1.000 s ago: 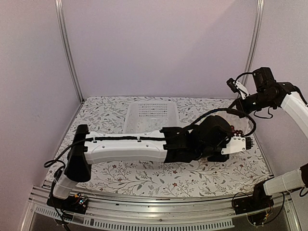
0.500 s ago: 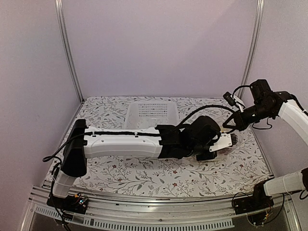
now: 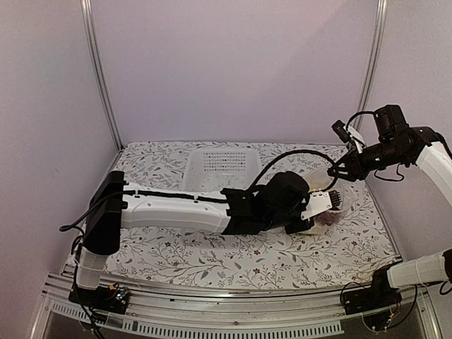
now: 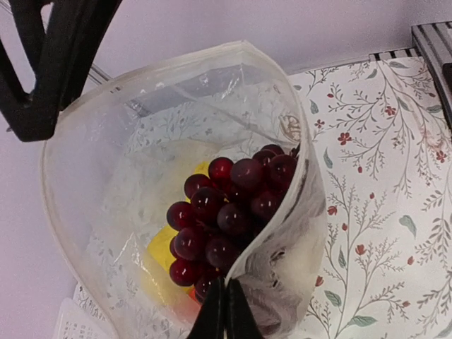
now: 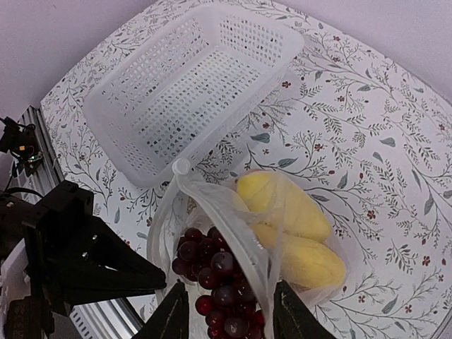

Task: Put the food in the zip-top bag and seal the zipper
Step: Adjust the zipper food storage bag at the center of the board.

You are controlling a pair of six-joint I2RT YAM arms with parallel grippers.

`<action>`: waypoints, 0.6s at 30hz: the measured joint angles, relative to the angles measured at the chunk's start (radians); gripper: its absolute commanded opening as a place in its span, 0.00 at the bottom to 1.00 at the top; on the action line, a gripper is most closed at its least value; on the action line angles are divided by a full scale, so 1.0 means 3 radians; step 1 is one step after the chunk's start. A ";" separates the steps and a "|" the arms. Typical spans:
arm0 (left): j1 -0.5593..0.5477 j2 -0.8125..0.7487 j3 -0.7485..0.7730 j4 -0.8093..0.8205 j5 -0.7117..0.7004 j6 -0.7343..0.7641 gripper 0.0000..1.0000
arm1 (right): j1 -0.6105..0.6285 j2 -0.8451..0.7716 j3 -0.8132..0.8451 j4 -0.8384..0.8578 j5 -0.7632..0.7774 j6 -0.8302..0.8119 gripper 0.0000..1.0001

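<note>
While my left gripper (image 4: 224, 314) is pinched fully closed on the near lip of the zip-top bag (image 4: 106, 176), the bag stands open like a cup just beyond its fingertips. A dark red grape bunch (image 4: 226, 205) fills the side nearest that pinch, with yellow showing underneath it.

My right gripper (image 5: 232, 286) hovers directly over the bag's mouth. Its fingers are parted on either side of a raised fold of the rim, and I see nothing clamped between them. Two yellow pieces (image 5: 289, 212) lie inside the bag just ahead of those fingers. Farther ahead, the white basket (image 5: 134, 70) sits on the floral table (image 4: 381, 176), with no food visible in it.

I judge the loading close to done and the sealing at hand. To do it well, I should first let the grapes settle lower, since they sit high against the lip and could wedge in the zipper (image 4: 169, 62). The left pinch should anchor one end and draw the strip straight. My right fingers should close on both lips right beside that anchor, then press along the strip away from it, without pulling the lips out of line.
</note>
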 measured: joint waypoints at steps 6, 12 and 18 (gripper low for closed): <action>-0.0004 -0.0079 0.0000 0.0177 0.0013 -0.0013 0.00 | 0.0000 -0.0557 0.0081 -0.0067 -0.0045 -0.0151 0.45; -0.0004 -0.0098 -0.0062 0.0361 0.0009 -0.0011 0.00 | 0.0000 -0.0885 -0.0203 -0.0310 -0.0413 -0.0682 0.56; -0.0004 -0.0262 -0.0476 0.0694 0.0008 -0.0009 0.00 | 0.0000 -0.0989 -0.0415 -0.0420 -0.0432 -0.1338 0.57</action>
